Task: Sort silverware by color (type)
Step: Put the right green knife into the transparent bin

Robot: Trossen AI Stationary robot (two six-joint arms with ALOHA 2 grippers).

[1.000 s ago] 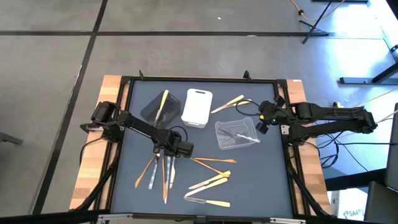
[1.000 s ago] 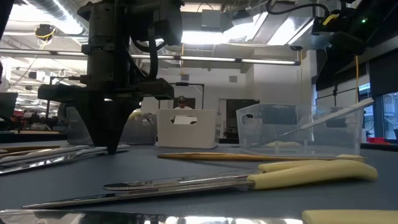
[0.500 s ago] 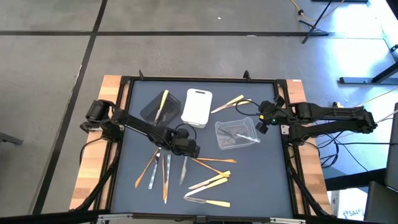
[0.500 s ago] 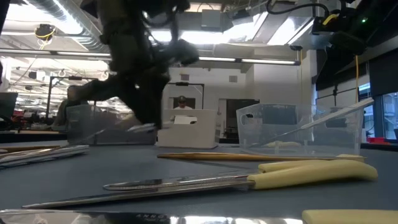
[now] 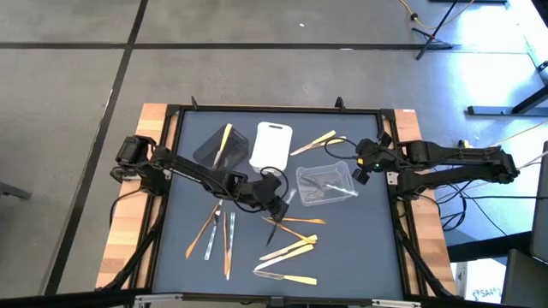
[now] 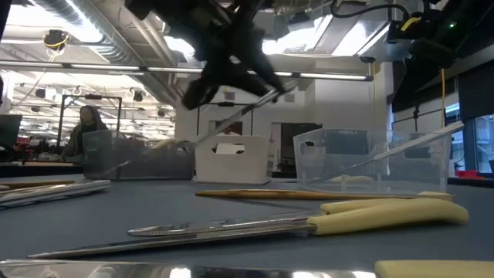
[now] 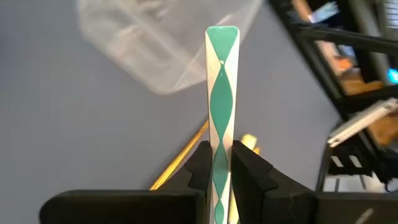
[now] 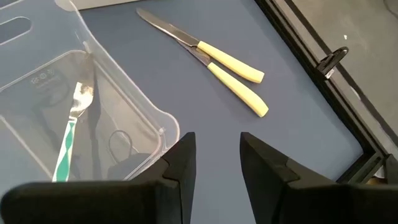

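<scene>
A utensil with a green-and-white patterned handle (image 7: 221, 81) hangs in the air, with my left gripper (image 5: 279, 208) shut on it near the table's middle, just left of the clear tray (image 5: 336, 193). Its head is hidden in the wrist view. That tray holds a green-handled fork (image 8: 67, 138). My right gripper (image 8: 217, 155) waits open above the tray's right end. Orange and silver pieces (image 5: 219, 241) and yellow-handled knives (image 5: 293, 251) lie flat on the mat. My left gripper pinches the patterned handle (image 7: 220, 167) between its two fingers, well back from the handle's free end (image 7: 221, 34), which sticks out ahead past the fingertips. The fingers slant downward toward the table's right side. The utensil (image 6: 231, 120) is lifted clear of the table and tilted.
A black tray (image 5: 208, 152) with a yellow piece and a white tray (image 5: 271, 147) stand at the back. Two yellow-handled knives (image 8: 231, 70) lie at the back right. An orange piece (image 5: 295, 221) lies below the left gripper. A raised black frame (image 5: 396, 214) borders the mat.
My left gripper has risen from the group of pieces at the near left and gone toward the clear tray, turning its wrist from pointing straight down to slanting. The patterned utensil has come up off the mat with it and now hangs tilted.
</scene>
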